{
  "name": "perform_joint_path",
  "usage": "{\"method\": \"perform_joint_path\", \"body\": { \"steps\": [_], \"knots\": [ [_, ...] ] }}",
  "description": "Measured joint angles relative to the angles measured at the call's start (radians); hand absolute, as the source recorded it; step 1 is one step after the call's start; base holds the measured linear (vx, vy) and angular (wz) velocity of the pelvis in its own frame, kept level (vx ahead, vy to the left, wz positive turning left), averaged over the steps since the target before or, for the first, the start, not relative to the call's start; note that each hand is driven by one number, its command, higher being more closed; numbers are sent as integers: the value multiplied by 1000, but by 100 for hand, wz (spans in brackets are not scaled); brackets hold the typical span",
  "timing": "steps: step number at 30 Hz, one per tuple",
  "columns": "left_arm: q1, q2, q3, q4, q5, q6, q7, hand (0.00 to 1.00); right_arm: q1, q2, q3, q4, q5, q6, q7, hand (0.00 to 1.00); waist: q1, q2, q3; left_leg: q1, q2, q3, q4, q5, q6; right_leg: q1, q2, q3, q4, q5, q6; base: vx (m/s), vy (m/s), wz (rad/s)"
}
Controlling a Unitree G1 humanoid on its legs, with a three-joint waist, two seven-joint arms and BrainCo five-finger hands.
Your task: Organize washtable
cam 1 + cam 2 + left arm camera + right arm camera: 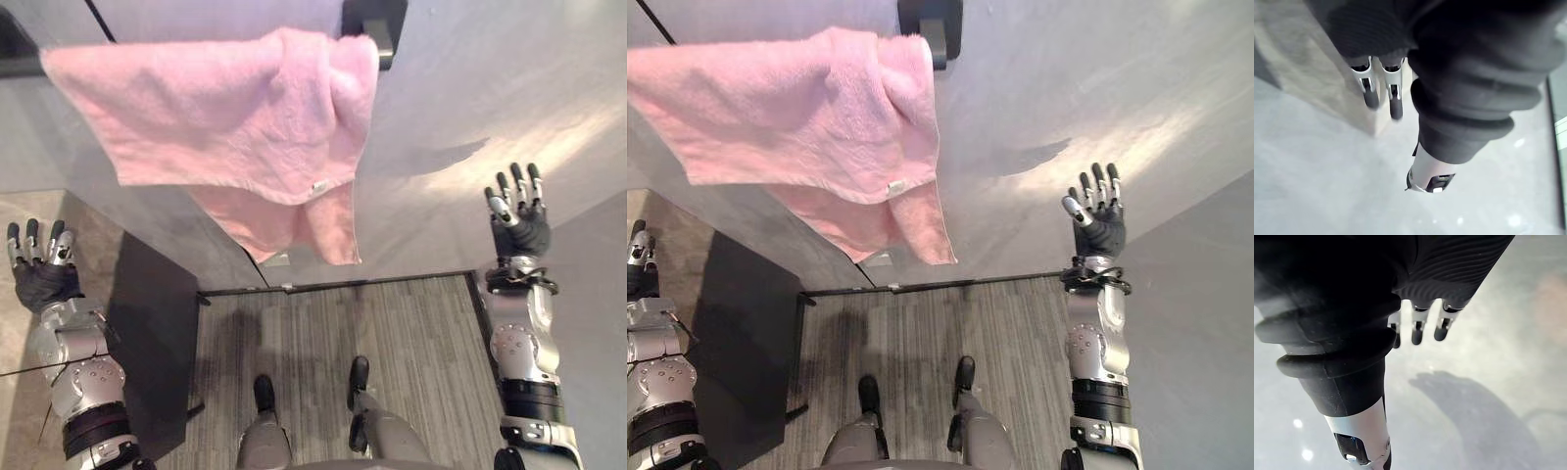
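Pink towel [235,127] draped over the dark rail [378,29] on the grey wall [470,88], one corner hanging lowest.
My left hand [41,272] is raised below the towel and off to its left. My right hand [519,223] is off to its right, well apart from it. Both have fingers straight and spread, holding nothing. Striped grey floor [392,333] lies beneath the towel.

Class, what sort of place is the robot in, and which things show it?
Probably a washroom or bathroom: a pink towel hangs over a dark rail fixed to a smooth grey wall, above a grey plank floor.
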Motion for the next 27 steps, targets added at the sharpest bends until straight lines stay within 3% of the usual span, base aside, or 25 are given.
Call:
{"method": "perform_joint_path", "body": {
  "steps": [4,8,12,19,23,27],
  "knots": [
    [11,-1,75,-57,1,-39,18,0,-1,-24,-66,-11,-12,-17,-23,0,3,40,-37,7,3,-15,1,-1,-2,16,1,-17,2,-3,-4,57,42,17],
    [2,41,78,-106,22,-57,35,0,-37,-86,-98,-91,-16,-29,-42,0,1,48,-60,50,5,-24,1,-10,-5,67,2,-31,-1,-20,4,16,32,10],
    [-29,83,69,-113,37,-66,35,0,-98,-104,-96,-176,-15,-82,-34,0,-2,50,-106,58,5,-26,1,-11,-5,77,1,-31,-1,-22,4,2,8,0],
    [-31,76,-69,-282,83,-72,29,0,-114,-101,15,-226,-15,-97,19,0,-4,61,-125,77,6,-30,1,-16,-6,96,2,-32,-2,-26,-1,0,0,0],
    [43,-17,-181,-465,109,-74,-25,0,-69,-82,107,-258,-18,-84,72,0,-6,76,-134,95,5,-44,1,-16,-5,119,2,-36,-2,-26,4,16,19,5],
    [209,-188,-380,-582,109,-54,-107,0,53,6,231,-275,-29,-51,136,0,-7,87,-142,99,6,-45,1,-17,-5,123,3,-38,-2,-28,6,10,11,1]
  ]
}}
